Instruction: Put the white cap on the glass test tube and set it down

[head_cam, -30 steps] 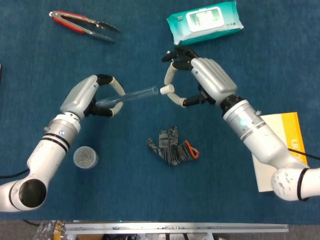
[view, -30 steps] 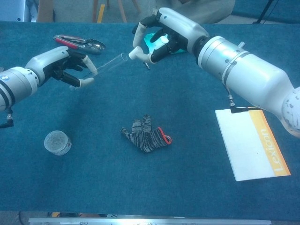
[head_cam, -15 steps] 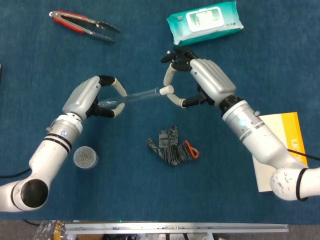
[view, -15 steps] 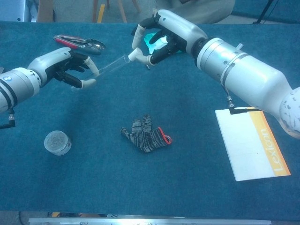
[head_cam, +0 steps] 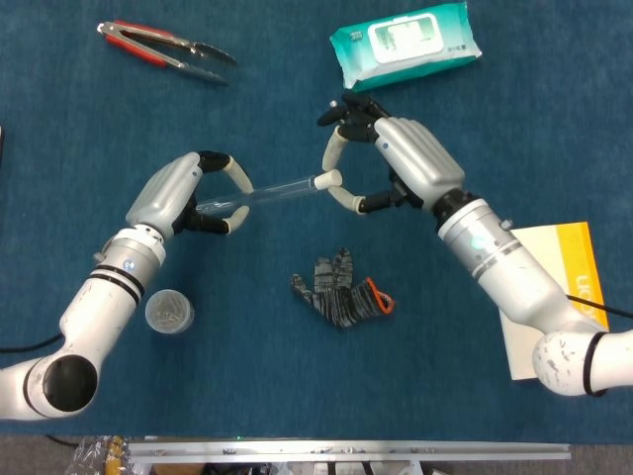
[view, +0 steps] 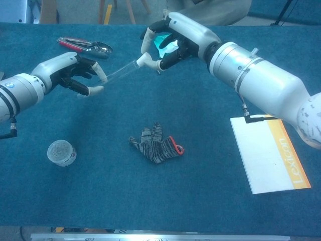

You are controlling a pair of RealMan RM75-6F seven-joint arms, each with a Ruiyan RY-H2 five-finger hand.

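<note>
clear glass test tube [head_cam: 267,193], matt cloth

The head view looks almost straight down on the blue table [head_cam: 554,89] from above, the arms entering from the left and right edges. The chest view sits lower and nearer, facing forward across the table [view: 200,201] at a slant. Both take in the glove [head_cam: 341,289] [view: 156,144], tongs [head_cam: 163,45] [view: 84,45] and yellow-edged booklet [head_cam: 564,297] [view: 268,153]

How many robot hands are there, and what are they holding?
2. The left hand holds the glass test tube above the table. The right hand pinches the white cap at the tube's open end. None seem hidden.
</note>
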